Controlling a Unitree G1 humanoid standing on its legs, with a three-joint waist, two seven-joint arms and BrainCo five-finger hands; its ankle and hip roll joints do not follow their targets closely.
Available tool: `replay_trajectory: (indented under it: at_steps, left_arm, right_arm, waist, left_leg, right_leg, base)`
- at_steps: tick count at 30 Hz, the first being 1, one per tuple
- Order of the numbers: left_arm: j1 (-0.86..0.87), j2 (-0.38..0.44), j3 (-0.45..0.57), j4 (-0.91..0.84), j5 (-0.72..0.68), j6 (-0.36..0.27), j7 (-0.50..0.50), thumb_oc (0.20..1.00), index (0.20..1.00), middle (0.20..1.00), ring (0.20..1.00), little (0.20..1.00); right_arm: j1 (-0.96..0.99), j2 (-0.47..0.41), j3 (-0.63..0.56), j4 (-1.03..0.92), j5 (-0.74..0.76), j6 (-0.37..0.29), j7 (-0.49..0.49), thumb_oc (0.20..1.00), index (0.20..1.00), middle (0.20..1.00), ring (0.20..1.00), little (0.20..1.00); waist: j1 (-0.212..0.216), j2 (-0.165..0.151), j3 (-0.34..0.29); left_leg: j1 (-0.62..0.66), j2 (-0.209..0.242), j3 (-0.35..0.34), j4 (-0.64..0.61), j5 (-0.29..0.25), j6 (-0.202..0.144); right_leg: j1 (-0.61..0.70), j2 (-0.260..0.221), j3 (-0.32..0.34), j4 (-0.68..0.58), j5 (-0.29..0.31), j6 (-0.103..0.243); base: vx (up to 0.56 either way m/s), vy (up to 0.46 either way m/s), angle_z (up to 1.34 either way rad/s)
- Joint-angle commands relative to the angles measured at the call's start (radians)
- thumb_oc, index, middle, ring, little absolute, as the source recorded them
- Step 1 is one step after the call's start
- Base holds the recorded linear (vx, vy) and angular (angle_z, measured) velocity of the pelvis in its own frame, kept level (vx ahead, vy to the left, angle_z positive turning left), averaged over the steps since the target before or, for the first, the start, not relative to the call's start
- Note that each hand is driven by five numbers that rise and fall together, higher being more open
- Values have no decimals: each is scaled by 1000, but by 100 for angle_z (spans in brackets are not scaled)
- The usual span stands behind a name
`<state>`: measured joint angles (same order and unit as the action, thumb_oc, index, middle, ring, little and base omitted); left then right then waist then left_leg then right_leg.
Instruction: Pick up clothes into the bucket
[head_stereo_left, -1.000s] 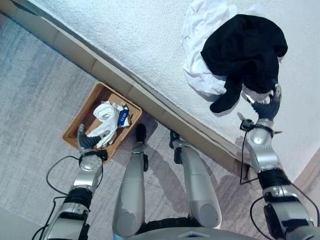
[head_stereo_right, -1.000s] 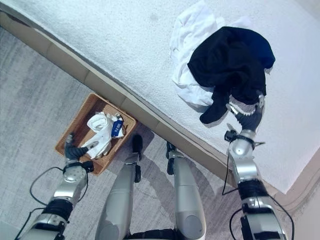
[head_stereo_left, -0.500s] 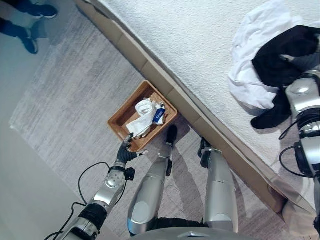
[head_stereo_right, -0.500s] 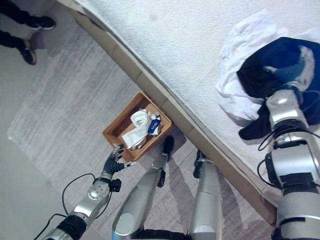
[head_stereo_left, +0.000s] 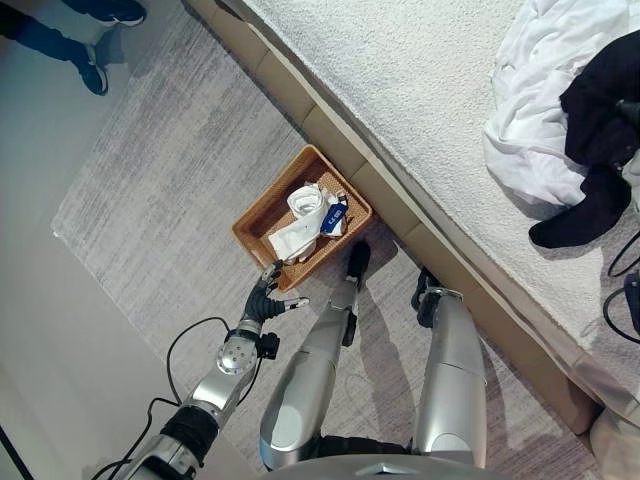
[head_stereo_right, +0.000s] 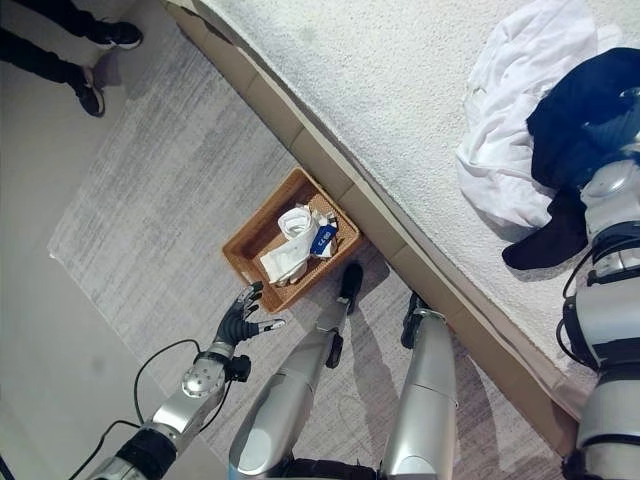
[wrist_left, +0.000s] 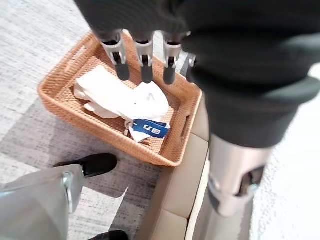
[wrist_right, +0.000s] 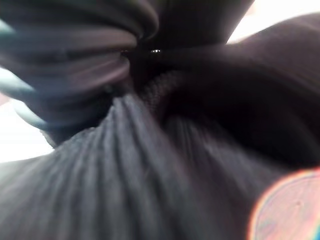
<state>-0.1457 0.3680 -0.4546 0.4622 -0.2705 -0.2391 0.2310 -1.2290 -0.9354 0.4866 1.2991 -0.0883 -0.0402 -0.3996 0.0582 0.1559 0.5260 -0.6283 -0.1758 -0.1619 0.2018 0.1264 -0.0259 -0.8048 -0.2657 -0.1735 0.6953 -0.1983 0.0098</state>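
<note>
The black garment (head_stereo_right: 578, 110) lies on the white bed (head_stereo_left: 420, 90), heaped over a crumpled white garment (head_stereo_left: 535, 100), with a dark sleeve-like end (head_stereo_left: 580, 215) trailing toward the bed's edge. The right hand (head_stereo_right: 612, 128) is pressed into the black cloth, its fingers buried in the folds; the right wrist view shows dark ribbed fabric (wrist_right: 150, 165) right against the lens, so I cannot tell whether the fingers grip or not. Well apart from it, on the grey carpet (head_stereo_left: 170, 170) just beside the bed's base, sits the woven basket (head_stereo_left: 262, 205), holding a rolled white cloth (head_stereo_left: 305, 215) with a blue tag (wrist_left: 151, 129). The left hand (head_stereo_left: 266, 300) hovers just off the basket's near corner, fingers (wrist_left: 123, 67) straight and spread, holding nothing. A person's legs and shoes (head_stereo_left: 95, 40) stand at the carpet's far corner.
</note>
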Motion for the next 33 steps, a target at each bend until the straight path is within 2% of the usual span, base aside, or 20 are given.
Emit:
replay_trajectory:
  at_steps: [1, 2, 3, 4, 7, 8, 9, 10, 11, 13, 14, 15, 19, 21, 24, 27, 29, 30, 33]
  left_arm:
    - [12, 33, 21, 2, -2, -24, 11, 1000, 1000, 1000, 1000, 1000]
    - [8, 38, 29, 5, -1, -25, 11, 1000, 1000, 1000, 1000, 1000]
    - [-1, 52, 44, 16, 1, -28, 18, 1000, 1000, 1000, 1000, 1000]
    - [-1, 52, 44, 16, 1, -28, 18, 1000, 1000, 1000, 1000, 1000]
    - [-8, 73, 76, 17, -3, -32, 21, 1000, 1000, 1000, 1000, 1000]
    - [-13, 90, 100, 7, -2, -35, 28, 1000, 1000, 1000, 1000, 1000]
    - [-12, 90, 100, 6, -1, -35, 28, 1000, 1000, 1000, 1000, 1000]
    - [-16, 103, 122, -2, -4, -39, 33, 1000, 1000, 1000, 1000, 1000]
    - [-17, 103, 122, -2, -4, -39, 33, 1000, 1000, 1000, 1000, 1000]
    - [-8, 135, 171, -51, -23, -50, 32, 1000, 1000, 1000, 1000, 1000]
    - [-8, 135, 171, -51, -23, -50, 32, 1000, 1000, 1000, 1000, 1000]
    - [-3, 158, 202, -100, -31, -55, 30, 1000, 1000, 1000, 1000, 1000]
    - [-10, 200, 244, -176, -27, -56, 26, 1000, 1000, 1000, 1000, 1000]
    - [-26, 250, 285, -273, -26, -62, 14, 1000, 1000, 1000, 1000, 1000]
    - [-53, 300, 311, -348, -40, -67, -1, 1000, 1000, 1000, 1000, 1000]
    - [-93, 319, 304, -366, -68, -62, -19, 1000, 1000, 1000, 1000, 1000]
    - [-142, 334, 287, -394, -87, -54, -42, 1000, 1000, 1000, 1000, 1000]
    - [-143, 335, 286, -393, -87, -54, -42, 1000, 1000, 1000, 1000, 1000]
    - [-259, 383, 200, -414, -98, -37, -87, 1000, 1000, 1000, 1000, 1000]
  right_arm:
    - [-40, -82, 61, -85, 35, -30, -49, 200, 200, 200, 200, 200]
    - [-47, -87, 68, -114, 37, -36, -59, 200, 200, 200, 200, 200]
    - [-74, -97, 85, -176, 39, -44, -85, 200, 200, 200, 200, 200]
    - [-74, -97, 85, -176, 39, -44, -85, 200, 200, 200, 200, 200]
    - [-109, -129, 112, -302, 19, -51, -111, 200, 200, 200, 200, 200]
    - [-145, -154, 132, -389, 9, -51, -119, 200, 200, 200, 200, 200]
    - [-144, -154, 132, -390, 9, -50, -119, 200, 200, 200, 200, 200]
    - [-166, -167, 144, -442, 5, -58, -122, 200, 200, 200, 200, 200]
    - [-168, -167, 144, -441, 5, -58, -122, 200, 200, 200, 200, 200]
    - [-185, -186, 154, -516, 13, -65, -110, 200, 200, 200, 200, 200]
    - [-184, -186, 154, -516, 13, -65, -110, 200, 200, 200, 200, 200]
    - [-173, -202, 148, -572, 18, -74, -102, 200, 200, 200, 200, 200]
    - [-131, -231, 123, -692, 10, -88, -84, 200, 200, 200, 200, 200]
    - [-87, -250, 99, -806, 20, -103, -56, 200, 200, 200, 200, 200]
    - [-52, -252, 76, -879, 75, -133, -15, 200, 200, 200, 200, 200]
    - [-40, -248, 78, -909, 135, -147, 27, 200, 200, 200, 200, 200]
    - [-13, -245, 83, -982, 215, -165, 95, 200, 200, 200, 200, 200]
    - [-12, -246, 82, -982, 215, -165, 96, 200, 200, 200, 200, 200]
    - [-32, -244, 143, -1046, 311, -169, 188, 200, 200, 200, 200, 200]
  waist:
    - [-21, -14, -6]
    - [-26, -24, -6]
    - [-36, -50, -6]
    - [-36, -50, -6]
    - [-51, -91, -6]
    - [-64, -119, -6]
    - [-64, -119, -6]
    - [-72, -142, -6]
    - [-71, -142, -6]
    - [-79, -174, -18]
    - [-79, -174, -18]
    - [-86, -192, -42]
    - [-98, -215, -81]
    - [-107, -232, -115]
    - [-115, -247, -158]
    - [-117, -259, -189]
    - [-122, -266, -231]
    - [-121, -266, -230]
    - [-128, -266, -278]
  left_leg:
    - [24, 83, -1, 132, -132, -36]
    - [30, 89, 3, 135, -135, -36]
    - [49, 100, 14, 136, -141, -38]
    - [49, 101, 14, 136, -141, -38]
    - [93, 121, 33, 138, -153, -40]
    - [132, 135, 48, 136, -161, -42]
    - [133, 135, 48, 135, -161, -42]
    - [173, 147, 66, 133, -172, -41]
    - [172, 148, 66, 129, -167, -40]
    - [225, 163, 96, 121, -177, -38]
    - [225, 163, 96, 121, -176, -38]
    - [262, 172, 110, 119, -191, -38]
    - [310, 179, 122, 96, -194, -39]
    - [358, 187, 137, 84, -208, -39]
    - [403, 193, 156, 60, -213, -39]
    - [429, 196, 173, 34, -206, -41]
    - [457, 199, 188, 15, -207, -43]
    - [459, 200, 188, 14, -207, -43]
    - [502, 210, 206, -19, -198, -48]
  right_leg:
    - [118, 6, 64, -66, 17, 69]
    - [125, 10, 67, -76, 23, 70]
    - [150, 25, 74, -104, 37, 74]
    - [150, 26, 74, -105, 37, 74]
    - [203, 51, 85, -154, 63, 80]
    - [250, 70, 97, -190, 79, 87]
    - [251, 71, 98, -192, 79, 87]
    - [290, 88, 113, -229, 96, 93]
    - [289, 88, 113, -234, 102, 93]
    - [344, 113, 133, -286, 126, 104]
    - [344, 113, 133, -287, 127, 104]
    - [383, 124, 139, -313, 131, 109]
    - [435, 133, 145, -364, 153, 114]
    - [487, 142, 153, -405, 165, 119]
    - [537, 151, 160, -469, 186, 125]
    - [568, 159, 164, -521, 209, 129]
    - [601, 168, 168, -564, 223, 131]
    - [603, 168, 169, -565, 223, 131]
    - [644, 171, 167, -592, 227, 133]
  base:
    - [-7, 7, -5]
    - [-21, 23, -12]
    - [-20, 18, -10]
    - [-15, 29, -21]
    - [-6, 29, -37]
    - [0, 29, -36]
    - [4, 82, -53]
    - [0, 54, -51]
    - [3, 73, -63]
    - [-2, 55, -54]
    - [44, 59, -39]
    - [39, 26, -33]
    - [62, 23, -31]
    - [61, 21, -11]
    - [58, 16, -18]
    - [33, 1, -18]
    - [42, 9, -18]
    - [52, 9, -24]
    - [43, -2, -9]
